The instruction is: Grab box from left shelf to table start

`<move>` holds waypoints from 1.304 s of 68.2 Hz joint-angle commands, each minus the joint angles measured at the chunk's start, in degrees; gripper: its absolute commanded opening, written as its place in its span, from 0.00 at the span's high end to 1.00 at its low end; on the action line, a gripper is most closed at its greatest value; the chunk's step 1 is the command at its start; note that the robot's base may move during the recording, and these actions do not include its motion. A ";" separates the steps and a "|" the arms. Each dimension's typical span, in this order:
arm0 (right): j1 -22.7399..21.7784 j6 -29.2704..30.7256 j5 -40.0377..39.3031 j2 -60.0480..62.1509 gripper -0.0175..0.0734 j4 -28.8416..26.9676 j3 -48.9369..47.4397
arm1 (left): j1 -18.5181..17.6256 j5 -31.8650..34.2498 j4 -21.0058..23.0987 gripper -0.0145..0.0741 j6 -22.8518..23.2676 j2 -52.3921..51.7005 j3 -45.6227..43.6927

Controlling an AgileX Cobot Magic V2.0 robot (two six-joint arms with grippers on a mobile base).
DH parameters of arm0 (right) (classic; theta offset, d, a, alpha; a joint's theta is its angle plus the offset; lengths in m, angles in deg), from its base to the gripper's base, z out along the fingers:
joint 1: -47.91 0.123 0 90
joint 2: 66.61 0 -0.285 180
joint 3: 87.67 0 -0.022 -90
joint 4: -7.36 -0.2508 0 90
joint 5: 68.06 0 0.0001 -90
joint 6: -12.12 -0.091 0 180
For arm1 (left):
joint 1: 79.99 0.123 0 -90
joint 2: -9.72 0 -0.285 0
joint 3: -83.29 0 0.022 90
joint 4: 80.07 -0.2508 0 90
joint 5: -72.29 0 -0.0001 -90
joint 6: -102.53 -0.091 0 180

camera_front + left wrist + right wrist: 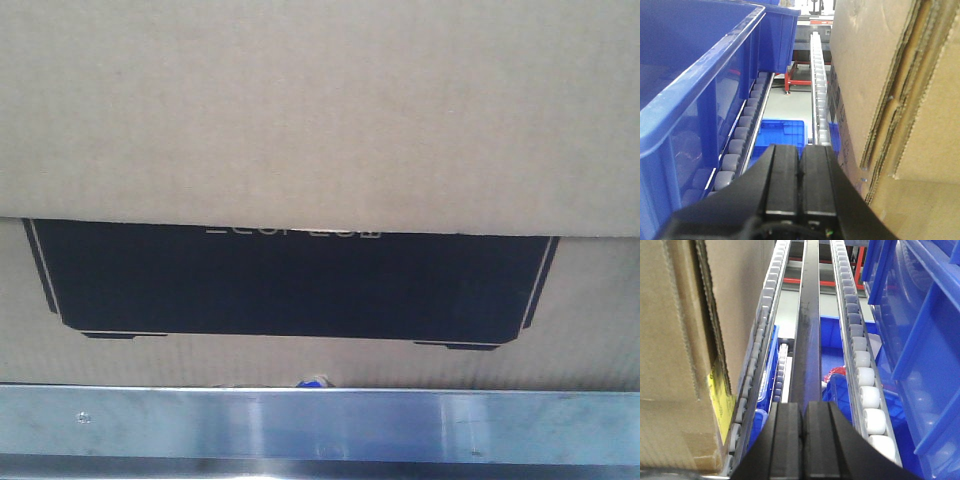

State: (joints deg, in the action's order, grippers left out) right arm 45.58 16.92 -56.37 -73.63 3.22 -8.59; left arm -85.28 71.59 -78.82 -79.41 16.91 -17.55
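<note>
Box (320, 110) sits on the left shelf (320, 425), just behind the shelf's brushed steel front edge, and fills nearly the whole front view. A top flap hangs over the upper part of its black panel (290, 285), cutting off the white lettering. The thin white border shows at both ends. A small blue bit (315, 382) peeks out betw. box bottom and steel edge; can't tell what it is.

Left wrist view: left gripper (800, 185) has its fingers (782, 180) pressed together, nothing betw. them. The box side, w/ raw corrugated edges, stands just to its right. Whether the gripper touches the cardboard can't be told. A row of white rollers (820, 95) runs along the box's foot. On the other side a blue bin (695, 85) rests on grey rollers (742, 135). Thru the gap below, a lower blue bin (782, 132) shows on another level.

Right wrist view: right gripper (803, 440) is also closed tight and empty. Box is at its left, w/ a yellow label (720, 390) low on its side, next to a roller row (757, 345). The gripper lines up w/ a dark divider bar (807, 325) running away from it. Right of that comes a second roller row (865, 380), then stacked blue bins (920, 315). Contact w/ the box isn't visible here either.
</note>
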 commanded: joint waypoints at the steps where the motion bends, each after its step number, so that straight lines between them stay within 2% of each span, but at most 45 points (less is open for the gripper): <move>1: -0.07 0.40 -4.89 0.40 0.74 0.21 0.08 | -0.45 5.19 0.46 0.95 0.28 -1.06 -0.41; 18: -0.07 0.40 -4.89 0.40 0.74 0.27 0.08 | -0.45 5.57 0.46 0.95 0.28 -1.06 -0.41; 23: -0.07 0.40 -4.89 0.40 0.74 0.27 0.08 | -0.45 7.71 0.46 0.95 0.28 -1.06 -0.41; 31: -0.07 0.40 -4.89 0.40 0.74 0.27 0.08 | -0.45 14.78 0.46 0.95 0.28 -1.06 -0.90; 37: -0.07 0.40 -4.89 0.40 0.74 0.27 0.08 | -0.45 15.46 0.46 0.95 0.28 -0.95 -2.98; 42: -0.07 0.40 -4.94 0.40 0.74 0.27 0.08 | -0.45 13.58 0.46 0.95 0.28 -0.58 -6.08; 52: -0.07 0.40 -4.94 0.40 0.74 0.27 0.08 | -0.45 3.71 -0.11 0.95 0.28 0.55 -15.96; 59: -0.07 0.40 -4.94 0.40 0.74 0.27 0.08 | -0.45 -0.10 -0.20 0.94 0.28 2.78 -22.71; 62: -0.07 0.40 -4.94 0.40 0.74 0.27 0.08 | -0.45 -1.02 -0.20 0.91 0.28 3.77 -24.90; 66: -0.07 0.40 -4.99 0.40 0.74 0.27 0.08 | -0.45 -2.48 -0.20 0.82 0.28 5.57 -27.89; 73: -0.07 0.40 -5.14 0.40 0.74 0.27 0.08 | -0.45 -6.23 -0.20 0.54 0.28 8.55 -32.69; 77: -0.07 0.40 -5.14 0.40 0.74 0.27 0.08 | -0.45 -9.24 -0.20 0.42 0.28 10.50 -35.29; 80: -0.07 0.40 -5.14 0.40 0.74 0.27 0.08 | -0.45 -12.17 -0.20 0.39 0.28 12.07 -37.54; 89: -0.07 0.40 -5.14 0.40 0.74 0.27 0.08 | -0.45 -22.83 1.11 0.40 0.28 18.20 -46.12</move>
State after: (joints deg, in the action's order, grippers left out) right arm 45.58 16.92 -56.37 -73.63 3.22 -8.59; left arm -85.28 50.08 -78.77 -79.41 31.01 -57.99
